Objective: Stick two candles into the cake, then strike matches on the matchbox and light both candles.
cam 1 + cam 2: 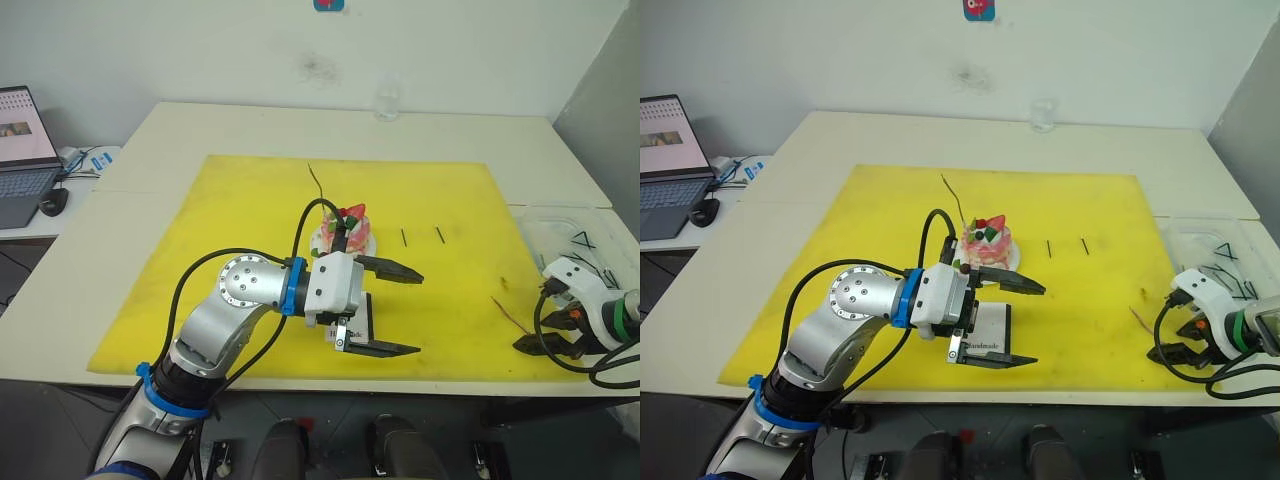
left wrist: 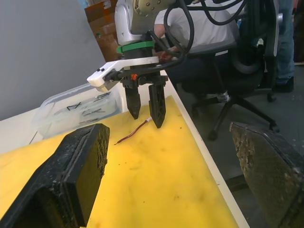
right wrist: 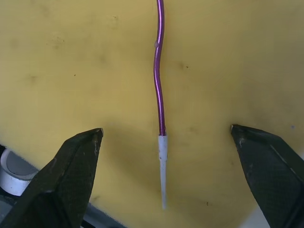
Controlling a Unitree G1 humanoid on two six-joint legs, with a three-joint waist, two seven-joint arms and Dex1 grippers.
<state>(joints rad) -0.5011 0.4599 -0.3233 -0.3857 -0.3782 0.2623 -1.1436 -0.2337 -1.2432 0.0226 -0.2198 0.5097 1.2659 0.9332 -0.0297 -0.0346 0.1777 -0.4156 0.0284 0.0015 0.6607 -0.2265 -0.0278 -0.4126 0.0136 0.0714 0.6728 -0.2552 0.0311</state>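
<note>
**Desk:** Where is your left arm?

**Me:** My left gripper (image 1: 1012,323) hangs over the middle of the yellow mat (image 1: 840,260), on the near side of the cake (image 1: 987,243). Its fingers are spread wide and hold nothing. The matchbox (image 1: 987,330) lies flat on the mat just behind the fingers, partly covered by the gripper body, with its printed word facing the near edge.

**Desk:** And the cake?

**Me:** It sits on its small white plate near the mat's centre. One candle (image 1: 951,195) stands in it, leaning away to the far left, thin and dark against the yellow.

**Desk:** The second candle?

**Me:** It lies on the mat close to the near right corner (image 3: 159,80). My right gripper (image 2: 145,105) hovers directly above its pale end, fingers parted with the candle between them, not touching it. In the right wrist view the pale tip points towards me and the stem runs away.

**Desk:** Matches?

**Me:** Two matches (image 1: 1051,246) lie side by side on the mat to the right of the cake, apart from each other and from the plate. Further right, off the mat, a clear plastic tray (image 1: 560,225) sits on the table (image 1: 450,135) with some dark thin sticks inside.
</note>
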